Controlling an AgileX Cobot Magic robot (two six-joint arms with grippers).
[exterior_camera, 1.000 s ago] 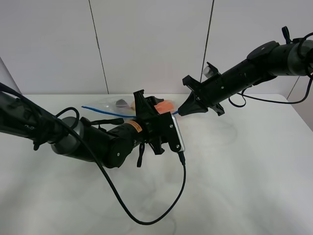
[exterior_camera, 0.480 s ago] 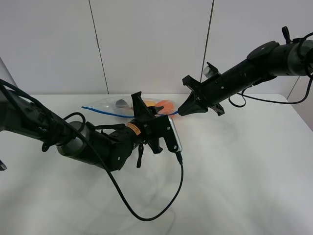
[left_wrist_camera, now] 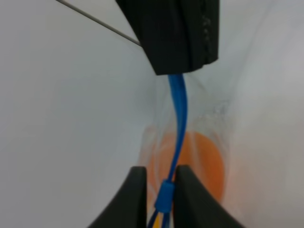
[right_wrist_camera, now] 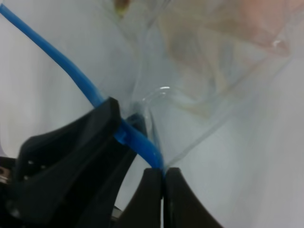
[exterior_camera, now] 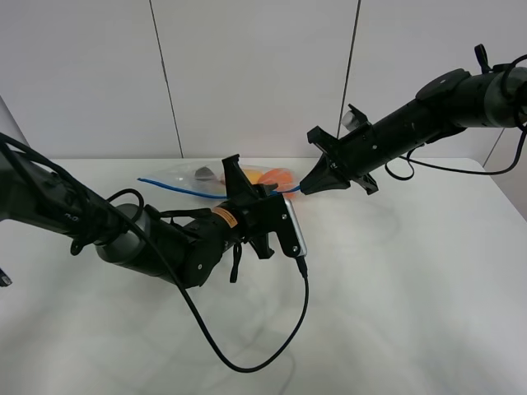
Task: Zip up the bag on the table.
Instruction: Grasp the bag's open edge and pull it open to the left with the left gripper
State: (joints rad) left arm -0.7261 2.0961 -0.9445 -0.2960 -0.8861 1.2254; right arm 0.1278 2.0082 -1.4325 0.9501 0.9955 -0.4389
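Note:
The bag lies at the back of the white table, clear plastic with a blue zipper strip along its near edge. An orange shows inside it and also in the left wrist view. A dark piece shows further left, and the pear is partly hidden. My left gripper is shut on the blue zipper slider, with the strip running out ahead. My right gripper is shut on the strip's right end, holding it well above the table.
The left arm's black cable loops over the front middle of the table. The right arm reaches in from the upper right. The right gripper's black body fills the space just ahead of my left fingers.
My left gripper has closed and stayed nearly still. The right arm has not moved.

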